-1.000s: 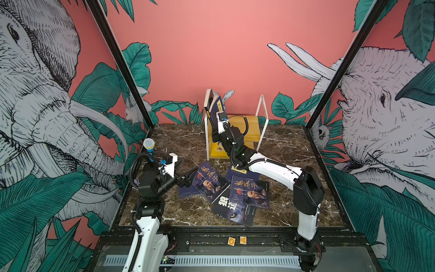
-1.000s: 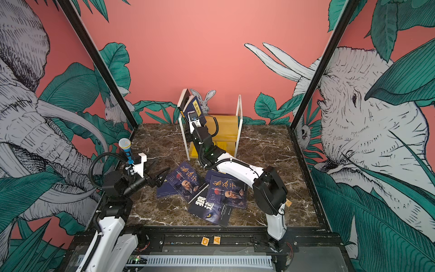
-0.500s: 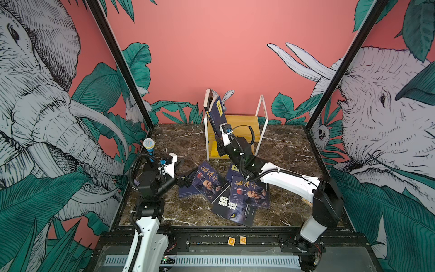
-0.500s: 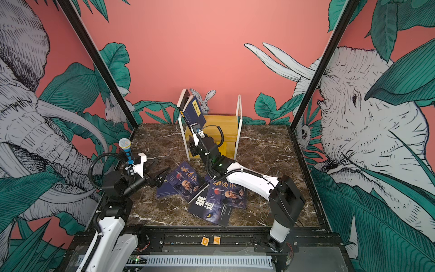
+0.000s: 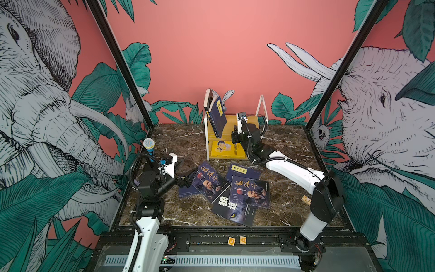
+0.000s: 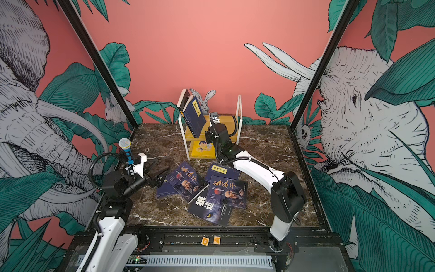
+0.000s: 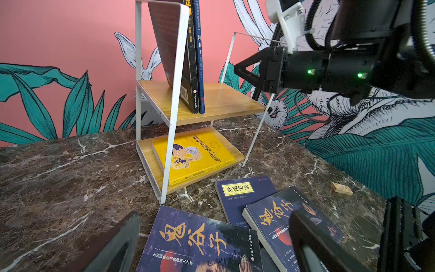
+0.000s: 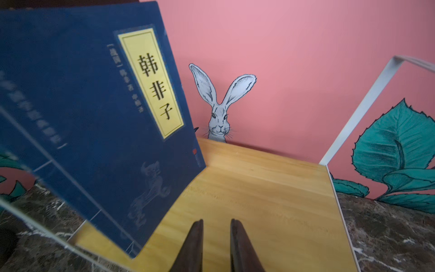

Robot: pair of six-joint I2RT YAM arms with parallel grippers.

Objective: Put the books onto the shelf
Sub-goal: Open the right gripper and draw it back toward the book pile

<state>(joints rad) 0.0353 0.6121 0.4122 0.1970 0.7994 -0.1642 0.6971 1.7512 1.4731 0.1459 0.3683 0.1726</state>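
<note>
Navy book [image 8: 94,117] leans on the upper board of the shelf [image 8: 259,200], left of the right gripper [image 8: 216,221], which is narrowly parted and empty; the left gripper [image 6: 163,165] gapes wide, empty.

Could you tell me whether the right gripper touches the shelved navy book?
Apart: right wrist view shows bare shelf board between right gripper and navy book.

My two top eyes sit side by side, high at 6 o'clock, looking down toward 12. Both see the whole table [image 5: 179,139] and the shelf [image 5: 230,121] at 12 o'clock. My left wrist eye sits low at 8 o'clock, facing the shelf. My right wrist eye is close over its top board [image 8: 259,188], facing the wall [image 8: 306,58]. Both wrist eyes share that board.
</note>
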